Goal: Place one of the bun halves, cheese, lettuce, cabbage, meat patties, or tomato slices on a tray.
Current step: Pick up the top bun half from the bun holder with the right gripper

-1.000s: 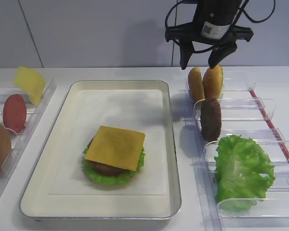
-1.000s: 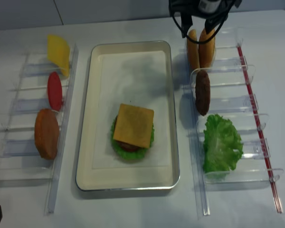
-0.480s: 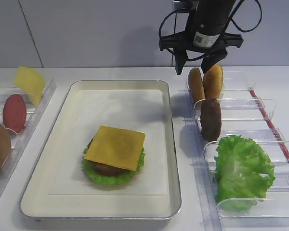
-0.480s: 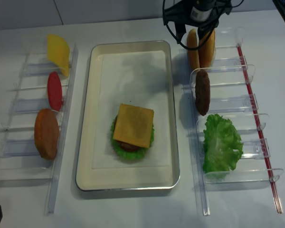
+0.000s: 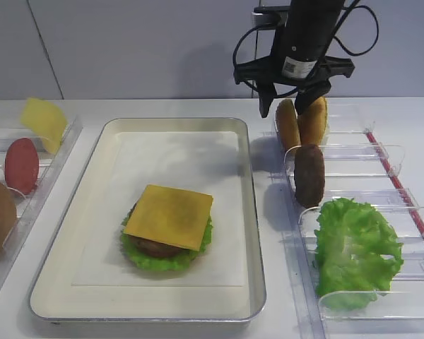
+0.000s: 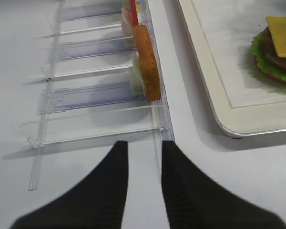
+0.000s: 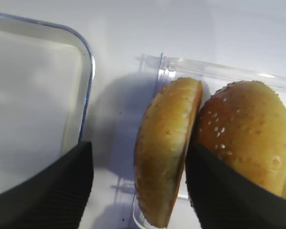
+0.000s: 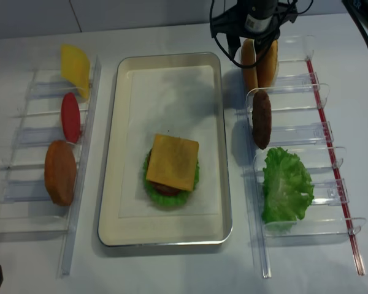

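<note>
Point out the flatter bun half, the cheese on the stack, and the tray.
Flatter bun half (image 7: pixel 167 148), right wrist view, middle of its crust.
Cheese (image 5: pixel 169 216), exterior high view, centre of the slice.
Tray (image 5: pixel 254 233), exterior high view, right rim.

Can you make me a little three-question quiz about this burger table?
1. True or false: the cheese slice lies on top of the stack in the tray.
2. Which rack item stands between the buns and the lettuce: A tomato, B meat patty, C cheese?
3. The right gripper has its jaws either side of which bun?

Key: 1 true. 2 B. 3 The flatter left bun half, not the seeded bun top.
</note>
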You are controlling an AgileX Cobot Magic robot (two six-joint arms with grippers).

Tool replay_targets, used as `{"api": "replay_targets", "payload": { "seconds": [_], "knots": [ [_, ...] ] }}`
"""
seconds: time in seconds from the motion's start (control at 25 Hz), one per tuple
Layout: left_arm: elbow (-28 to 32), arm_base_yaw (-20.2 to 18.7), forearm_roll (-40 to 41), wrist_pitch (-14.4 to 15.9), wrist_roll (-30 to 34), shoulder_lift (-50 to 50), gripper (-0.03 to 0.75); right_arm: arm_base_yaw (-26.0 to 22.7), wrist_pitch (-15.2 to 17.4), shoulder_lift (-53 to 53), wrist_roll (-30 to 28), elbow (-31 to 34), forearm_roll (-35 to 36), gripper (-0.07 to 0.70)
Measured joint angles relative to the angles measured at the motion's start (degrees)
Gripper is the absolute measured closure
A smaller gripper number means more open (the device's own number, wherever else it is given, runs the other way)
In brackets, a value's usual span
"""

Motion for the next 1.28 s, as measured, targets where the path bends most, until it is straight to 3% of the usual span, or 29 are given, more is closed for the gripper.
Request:
{"api": "replay_targets", "payload": {
  "seconds": [0.28,0.52,0.72,1.04,1.28],
  "knots": [
    [0.0,0.0,0.0,0.0,0.0,0.0,0.545,0.0,0.4,1.4,0.7,0.0,-0.3,0.192],
    [0.0,0.0,0.0,0.0,0.0,0.0,0.545,0.0,0.7,1.4,2.3,0.0,-2.0,0.384],
    [0.0,0.0,0.0,0.0,0.0,0.0,0.545,0.0,2.2,1.4,3.5,-0.9,-2.1,0.386],
    [0.0,0.0,0.0,0.0,0.0,0.0,0.545,0.0,4.3,0.8,3.9,-12.3,-0.9,0.388],
    [0.0,0.0,0.0,0.0,0.0,0.0,0.545,0.0,4.9,-1.4,2.8,-14.2,7.8,0.388]
  ]
}}
